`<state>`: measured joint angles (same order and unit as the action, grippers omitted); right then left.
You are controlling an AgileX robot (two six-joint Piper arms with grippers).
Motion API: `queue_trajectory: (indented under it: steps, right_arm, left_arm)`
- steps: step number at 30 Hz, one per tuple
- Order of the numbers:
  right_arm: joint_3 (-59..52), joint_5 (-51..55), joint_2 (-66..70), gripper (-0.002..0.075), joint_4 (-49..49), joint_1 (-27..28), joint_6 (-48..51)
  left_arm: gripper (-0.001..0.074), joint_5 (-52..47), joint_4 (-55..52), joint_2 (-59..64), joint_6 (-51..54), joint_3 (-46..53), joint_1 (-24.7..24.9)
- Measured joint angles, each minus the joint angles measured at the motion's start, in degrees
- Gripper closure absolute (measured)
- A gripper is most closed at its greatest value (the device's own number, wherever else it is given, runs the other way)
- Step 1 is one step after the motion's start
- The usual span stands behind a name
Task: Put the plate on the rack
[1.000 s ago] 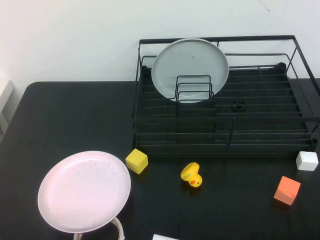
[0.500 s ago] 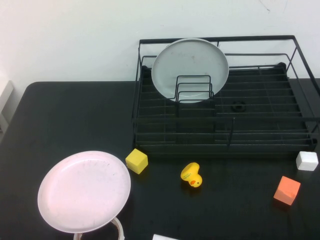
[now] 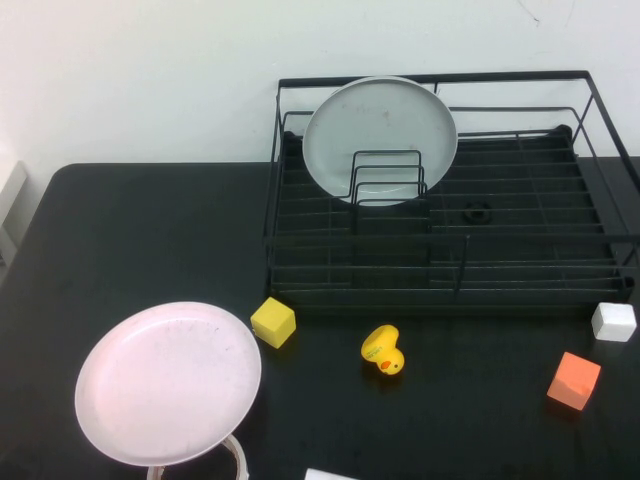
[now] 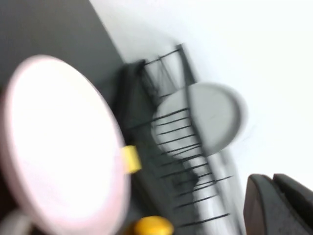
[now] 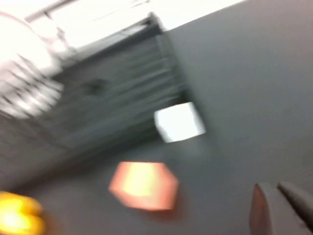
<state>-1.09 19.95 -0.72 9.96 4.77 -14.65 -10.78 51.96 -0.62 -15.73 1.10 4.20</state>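
The pale pink plate (image 3: 168, 383) lies flat at the front left of the black table, apparently raised on a white looped stand (image 3: 236, 461). It also shows in the left wrist view (image 4: 58, 142). The black wire rack (image 3: 450, 267) stands at the back right, and a grey-white plate (image 3: 380, 130) stands upright in its dividers. Neither arm shows in the high view. My left gripper (image 4: 274, 196) is shut and empty, away from the pink plate. My right gripper (image 5: 276, 196) is shut and empty above bare table.
A yellow cube (image 3: 273, 322) and a yellow duck (image 3: 383, 350) lie in front of the rack. An orange cube (image 3: 574, 380) and a white cube (image 3: 613, 321) lie at the front right. A white object (image 3: 330, 474) pokes in at the front edge.
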Motion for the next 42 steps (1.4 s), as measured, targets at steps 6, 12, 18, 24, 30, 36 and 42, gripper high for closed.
queue_trajectory:
  steps: [6, 12, 18, 24, 30, 36, 42]
  right_arm:
    - [-0.5, -1.5, 0.0, 0.0715, 23.7, 0.0, -2.2]
    - [-0.5, -4.1, 0.0, 0.0715, 26.0, 0.0, -2.1]
    - [-0.5, -3.9, 0.0, 0.0715, 27.3, 0.0, -2.1]
    - [-0.5, 0.2, 0.0, 0.0715, 27.3, 0.0, 2.8]
    - [-0.5, 1.1, 0.0, 0.0715, 27.3, 0.0, 4.4]
    - [-0.5, 1.5, 0.0, 0.0715, 27.4, 0.0, 5.5]
    - [-0.5, 1.5, 0.0, 0.0715, 29.0, 0.0, 9.1]
  left_arm:
    - [0.0738, 5.5, 8.6, 0.0, 0.9, 0.0, 0.0]
    - [0.0738, 12.9, 14.7, 0.0, 1.8, 0.0, 0.0]
    - [0.0738, 10.0, 3.4, 0.0, 12.4, -3.8, 0.0]
    - [0.0738, -15.6, -20.9, 8.5, 28.2, -23.4, 0.0]
    - [0.0738, -43.0, -36.9, 29.0, 31.1, -44.2, 0.0]
    - [0.0738, -57.1, -38.6, 46.1, 43.6, -55.4, 2.8]
    - [0.0738, -58.7, -39.5, 57.7, 47.4, -56.7, 12.7]
